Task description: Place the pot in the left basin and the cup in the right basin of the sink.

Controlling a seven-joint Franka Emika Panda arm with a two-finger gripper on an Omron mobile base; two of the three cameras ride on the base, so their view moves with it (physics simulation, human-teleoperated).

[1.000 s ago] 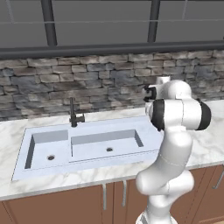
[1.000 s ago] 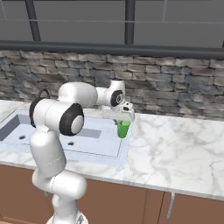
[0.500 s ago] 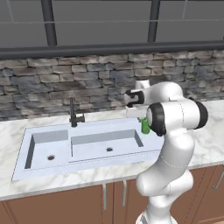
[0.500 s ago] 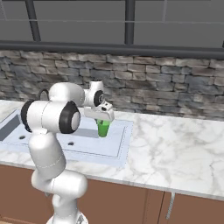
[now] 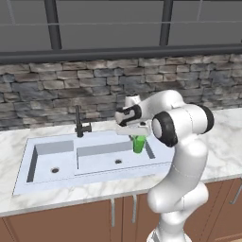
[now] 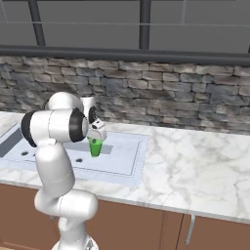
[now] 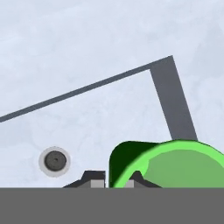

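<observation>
Cup, bright green, tapered, handleless.

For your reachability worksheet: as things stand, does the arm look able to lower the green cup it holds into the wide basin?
Probably yes. The gripper is shut on the cup, hanging over the wide basin. The basin floor beneath looks bare apart from its drain.

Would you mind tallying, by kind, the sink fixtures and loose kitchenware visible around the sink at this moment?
Basins: 2, the left basin and the right basin
Drain holes: 2, one in each basin
Faucets: 1, the thin dark faucet
Cups: 1, the green cup, gripped at its rim above the right basin
Total: 6
</observation>
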